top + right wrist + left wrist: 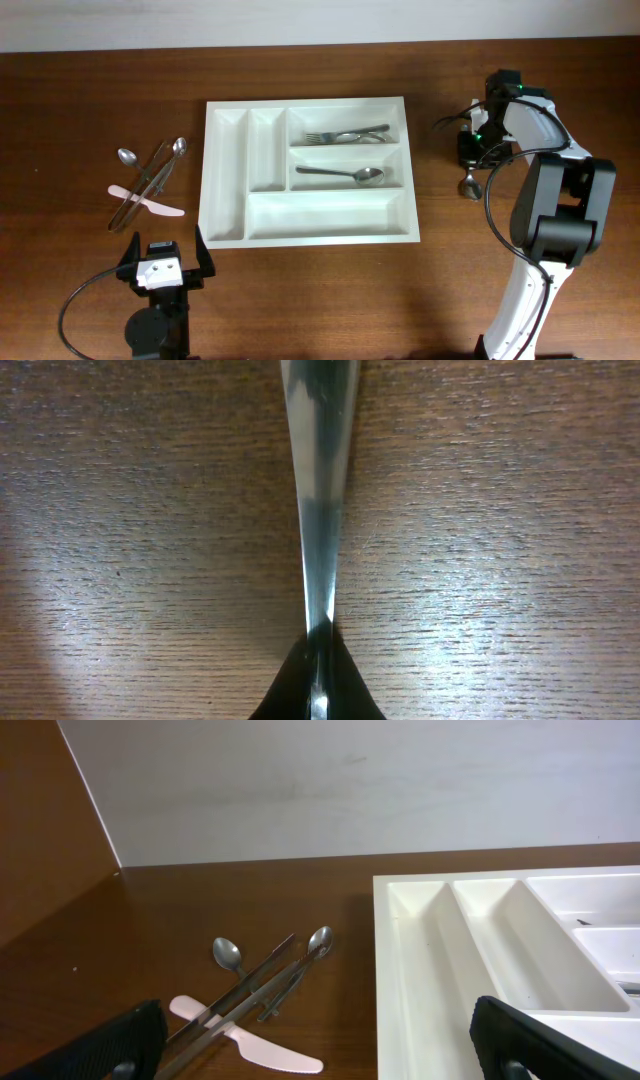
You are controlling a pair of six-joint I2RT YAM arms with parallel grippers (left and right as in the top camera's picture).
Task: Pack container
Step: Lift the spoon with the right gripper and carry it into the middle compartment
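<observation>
Centre of worktop point(80, 310) in overhead view: white container point(305, 232), lying flat. Five compartments: long one along the 6 o'clock edge, two narrow ones on the 9 o'clock side, two medium ones stacked on the 3 o'clock side. In upper medium compartment: forks point(347, 135). In lower medium compartment: packed spoon point(345, 174), bowl toward 3 o'clock.

Right hand point(470, 165) at 3 o'clock of container, near its rim but apart, no contact. From this hand, container at 9 o'clock. Clenched on handle of loose spoon point(468, 185), bowl poking out on the hand's 6 o'clock side. Right wrist view: right hand point(318, 680) with dark fingertips point(290, 700) pinched tight on thin steel handle of loose spoon point(318, 510), wood grain right behind it. Resting on worktop or just above, cannot tell. Container outside this view.

Left hand point(168, 255) at 7 o'clock of container, near its corner, apart from it. From this hand, container at 1 o'clock. Released, fingers spread wide, nothing between. Left wrist view: left hand point(340, 1055), container point(400, 970) filling the 3 o'clock side, narrow compartments nearest.

Cutlery pile point(148, 182) at 9 o'clock of container, well apart, at 12 o'clock of left hand: two spoons, crossed steel pieces, pink knife point(165, 207) underneath. Same cutlery pile point(260, 985) and pink knife point(280, 1058) in left wrist view.
</observation>
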